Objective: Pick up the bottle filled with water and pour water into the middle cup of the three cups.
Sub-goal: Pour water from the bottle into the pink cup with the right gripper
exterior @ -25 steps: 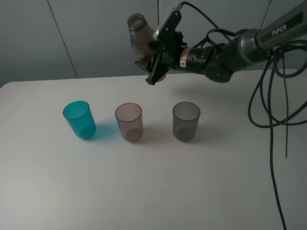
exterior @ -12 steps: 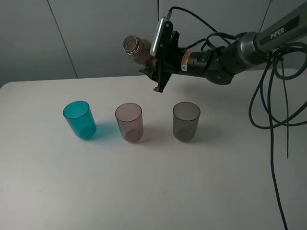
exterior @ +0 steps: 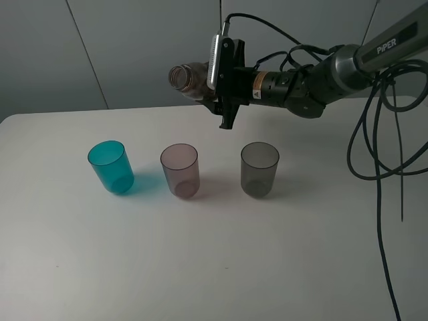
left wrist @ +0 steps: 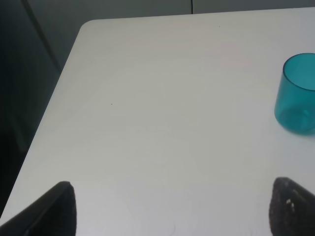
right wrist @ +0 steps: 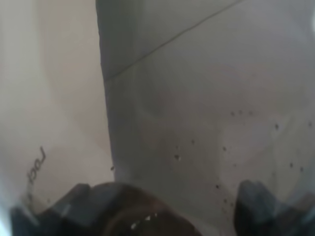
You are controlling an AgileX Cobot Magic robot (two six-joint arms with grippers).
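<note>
Right gripper (exterior: pixel 215 90) high over the table (exterior: pixel 214 267), jaws clamped on the bottle (exterior: pixel 189 75). Bottle tipped almost level, open mouth pointing toward the left of the exterior view. Held in the air above and behind the middle cup (exterior: pixel 180 170), touching none of the cups. Rear part of the bottle hidden behind the gripper and its camera mount. Impossible to make out how much water is inside, or whether any is leaving the mouth.

On the table below, in one row, apart from each other and upright: teal cup (exterior: pixel 111 167), the middle cup, smoky grey cup (exterior: pixel 259 169). Hard to judge whether anything is in them.

Right wrist view filled almost wholly by the translucent bottle wall: blurred, speckled with small dark dots, with raised lettering near one edge too cut off to read. Only two dark jaw tips in sight at the frame's lower edge.

Left gripper (left wrist: pixel 177 211) seen from its own wrist camera alone: jaws wide apart, holding nothing, both tips blurred and cropped by the frame. Beyond them, bare table and the teal cup, cut by the picture's edge.
</note>
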